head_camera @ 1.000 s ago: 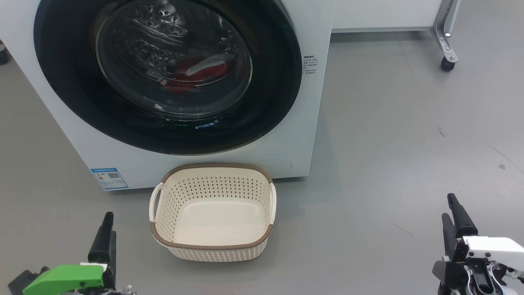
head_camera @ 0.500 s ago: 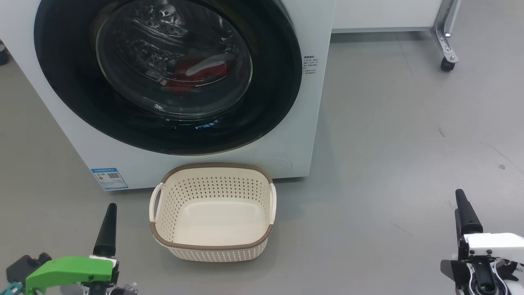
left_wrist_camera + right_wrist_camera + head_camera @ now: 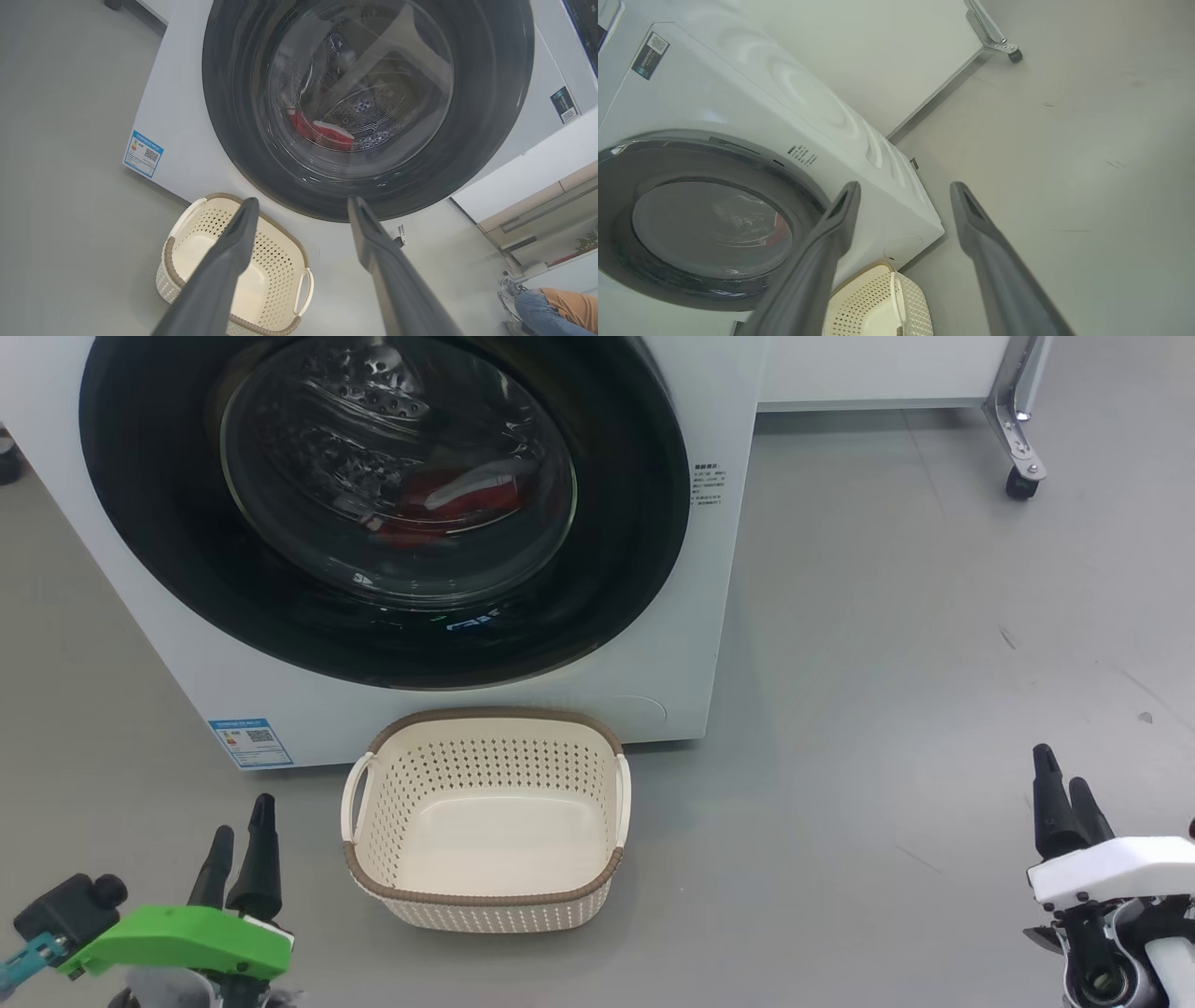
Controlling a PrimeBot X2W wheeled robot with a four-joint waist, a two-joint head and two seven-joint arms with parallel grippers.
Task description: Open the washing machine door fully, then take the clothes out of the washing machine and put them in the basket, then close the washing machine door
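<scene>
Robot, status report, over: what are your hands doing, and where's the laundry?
Left gripper and right gripper open, empty. Washing machine door shut, clothes inside. Basket empty, standing just in front of the door.

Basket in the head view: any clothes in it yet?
No, the basket is empty, and the red clothes lie behind the glass of the washing machine door.

Setting: an indoor test room or lab rather than a home laundry. Evidence: the washing machine (image 3: pixel 728 616) stands free on a bare, smooth grey floor (image 3: pixel 934 616), scuffed in spots, with a blue sticker (image 3: pixel 249 743) low on its front. Behind it is a white panel (image 3: pixel 878 369) on a metal leg (image 3: pixel 1013 401) with a caster wheel (image 3: pixel 1019 483). Left wrist view: pale wood-and-white furniture (image 3: pixel 528 205) at the far side, with a person (image 3: pixel 556 308) in jeans low on the floor. A cream basket (image 3: pixel 485 905) sits on the floor before the machine.
</scene>
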